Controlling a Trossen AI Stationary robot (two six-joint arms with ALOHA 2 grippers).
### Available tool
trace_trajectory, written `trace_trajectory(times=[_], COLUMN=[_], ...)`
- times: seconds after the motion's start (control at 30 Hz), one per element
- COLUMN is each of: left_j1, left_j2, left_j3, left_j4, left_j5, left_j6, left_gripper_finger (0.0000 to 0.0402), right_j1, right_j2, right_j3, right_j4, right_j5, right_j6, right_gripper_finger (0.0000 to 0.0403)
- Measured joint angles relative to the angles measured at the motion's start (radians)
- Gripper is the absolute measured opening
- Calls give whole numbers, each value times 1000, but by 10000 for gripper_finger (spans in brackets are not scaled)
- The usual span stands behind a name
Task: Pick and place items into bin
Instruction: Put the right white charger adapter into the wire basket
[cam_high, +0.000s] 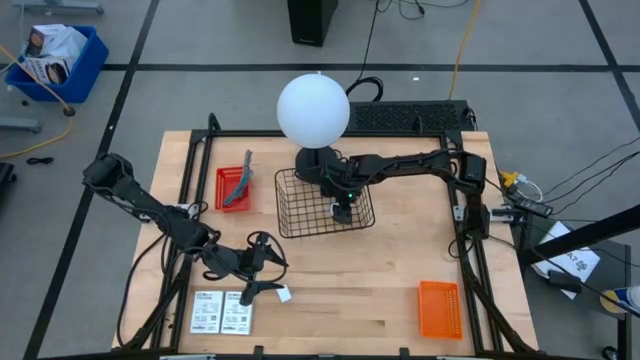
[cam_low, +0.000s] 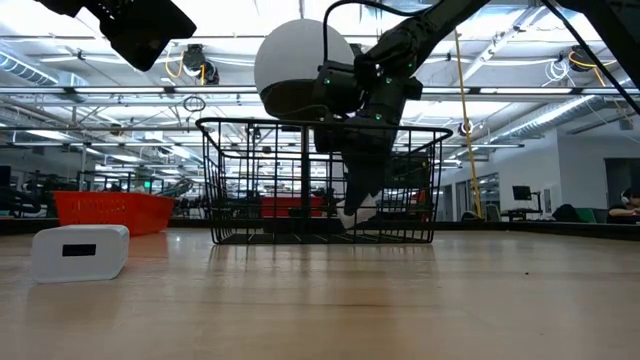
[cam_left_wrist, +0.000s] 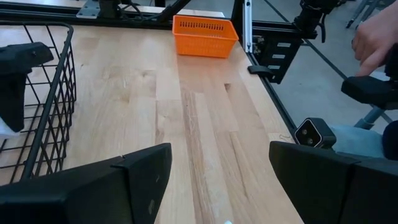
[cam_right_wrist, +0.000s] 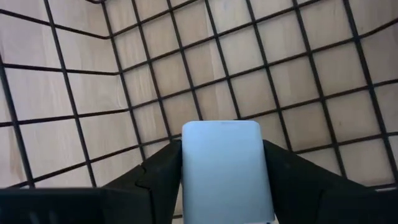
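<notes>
Right wrist view: right tool (cam_right_wrist: 225, 186) is clamped on a white block (cam_right_wrist: 227, 171), one finger on each flank, block's long axis running out past the fingertips toward the grid floor of the wire basket (cam_right_wrist: 74, 112). Block sits directly over the basket floor, so the drop looks like a straight release. Low view puts that tool (cam_low: 362, 205) inside the basket walls, centre-right of frame, block near the floor; contact can't be judged. High view: left tool (cam_high: 262, 262) at lower left of centre, fingers spread, holding nothing. A second white block (cam_high: 284, 294) lies on the counter (cam_high: 400, 250) just below and right of it, so the left arm is nearer. Two cards (cam_high: 223, 312) sit further lower left.
</notes>
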Motion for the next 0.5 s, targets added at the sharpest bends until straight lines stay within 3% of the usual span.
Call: trace_trajectory(times=[0.3,0.5], left_j1=[0,0], left_j2=[0,0], left_j3=[0,0], left_j4=[0,-1], left_j5=[0,0], left_j6=[0,-1], left_gripper_finger=[274,274], right_j1=[-1,-1], right_j2=[0,0], right_j3=[0,0], right_j4=[15,18], right_j5=[37,53], right_j6=[-5,5], right_gripper_finger=[199,244])
